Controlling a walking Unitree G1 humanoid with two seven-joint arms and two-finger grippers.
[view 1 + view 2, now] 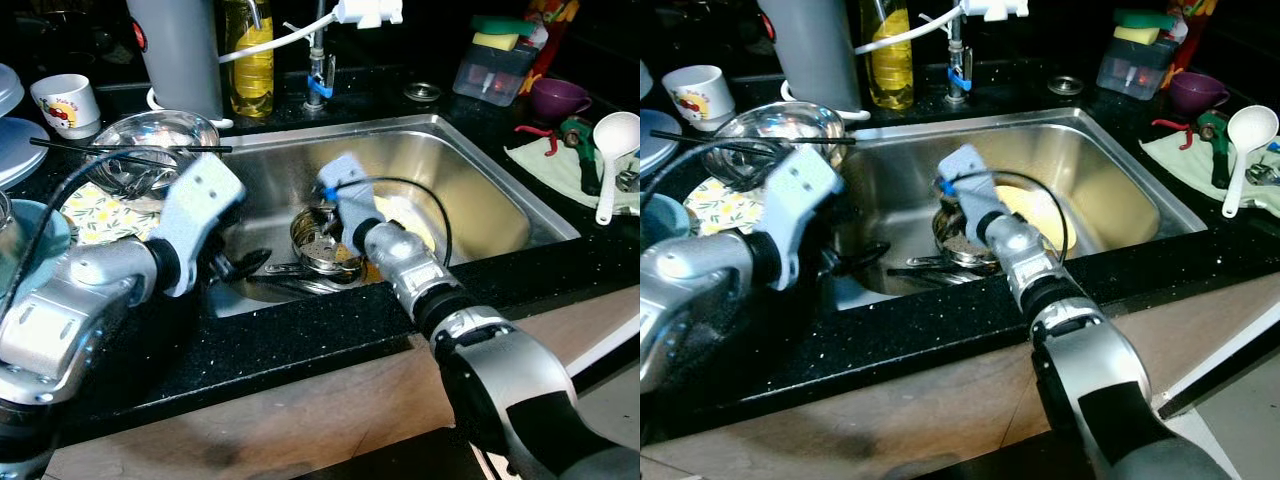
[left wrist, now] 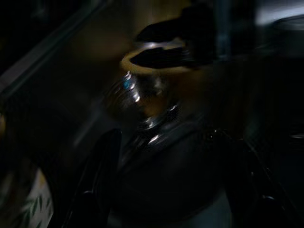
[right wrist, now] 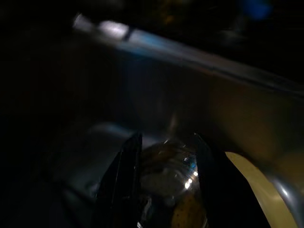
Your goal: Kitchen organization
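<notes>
The right gripper is down in the steel sink [image 1: 470, 170], the left one above the sink's left edge. The right gripper [image 3: 164, 164] has its two black fingers apart on either side of the small metal pot [image 1: 325, 245], which stands in the middle of the basin beside a yellow plate [image 1: 415, 222]. The left gripper [image 1: 235, 268] reaches toward dark utensils [image 1: 300, 285] lying near the pot; it is open.

We've got open room along the sink's [image 1: 480, 170] right side, but the left half's jammed: small metal pot [image 1: 325, 245], utensils [image 1: 290, 280] and both arms crowd it, steel bowl [image 1: 150, 145] guarding the rim.
</notes>
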